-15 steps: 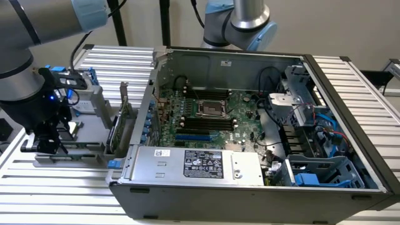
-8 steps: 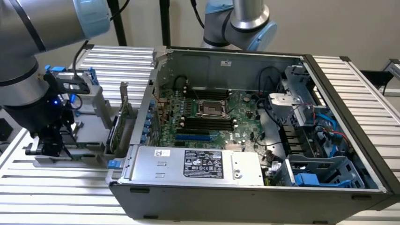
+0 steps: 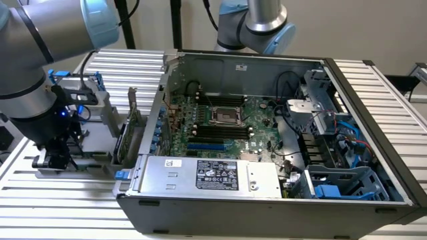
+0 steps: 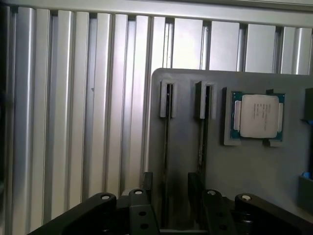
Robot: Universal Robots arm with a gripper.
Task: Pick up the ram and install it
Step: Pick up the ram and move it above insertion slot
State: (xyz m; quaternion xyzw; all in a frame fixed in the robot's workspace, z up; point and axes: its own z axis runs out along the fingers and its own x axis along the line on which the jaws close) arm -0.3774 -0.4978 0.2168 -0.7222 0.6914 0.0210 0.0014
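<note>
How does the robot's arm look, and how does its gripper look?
The arm has silver-grey round tubes, light blue joint caps and black rings. A small blue light glows near its wrist. The gripper is black, with angular linkages and round silver screw heads.

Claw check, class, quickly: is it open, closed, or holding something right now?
Claw: open, holding nothing; its fingers sit either side of the ram in the grey tray.

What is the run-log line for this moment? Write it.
gripper: open | position: over ram standing in tray | ram: not gripped
</note>
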